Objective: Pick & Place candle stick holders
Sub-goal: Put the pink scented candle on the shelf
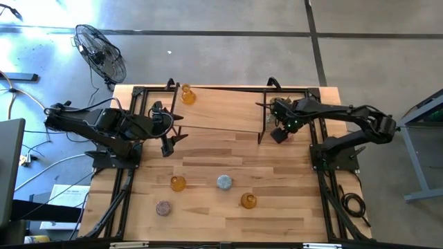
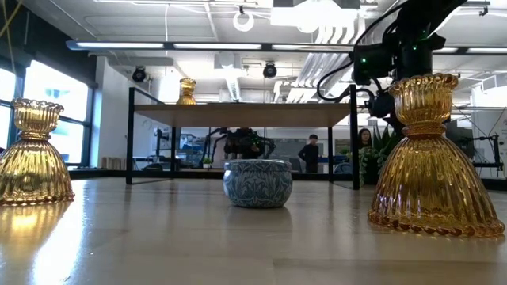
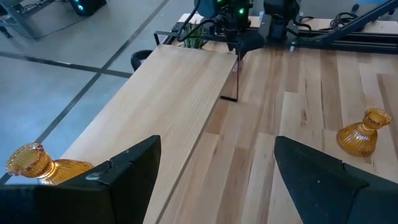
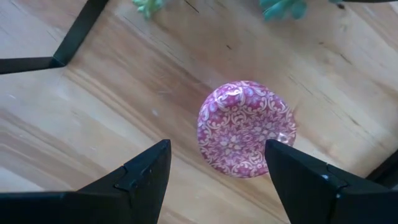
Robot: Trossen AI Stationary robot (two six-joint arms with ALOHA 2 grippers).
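Note:
A pink patterned round holder (image 4: 245, 127) sits on the table below my right gripper (image 4: 217, 162). That gripper points down with its fingers open, above and to either side of the holder, touching nothing. My left gripper (image 3: 217, 155) waits open, raised by the shelf's left end (image 1: 173, 138). One amber holder (image 1: 187, 95) stands on the raised wooden shelf (image 1: 221, 114). Two more amber holders (image 1: 178, 183) (image 1: 248, 200), a blue-grey one (image 1: 224, 182) and a mauve one (image 1: 163, 207) stand on the near half of the table.
The shelf's black frame legs (image 4: 68, 43) stand near the pink holder. Leaves of a green plant (image 4: 280, 7) show just beyond it. A fan (image 1: 100, 52) stands on the floor off the table's far left. Bare wood lies between the shelf and the near holders.

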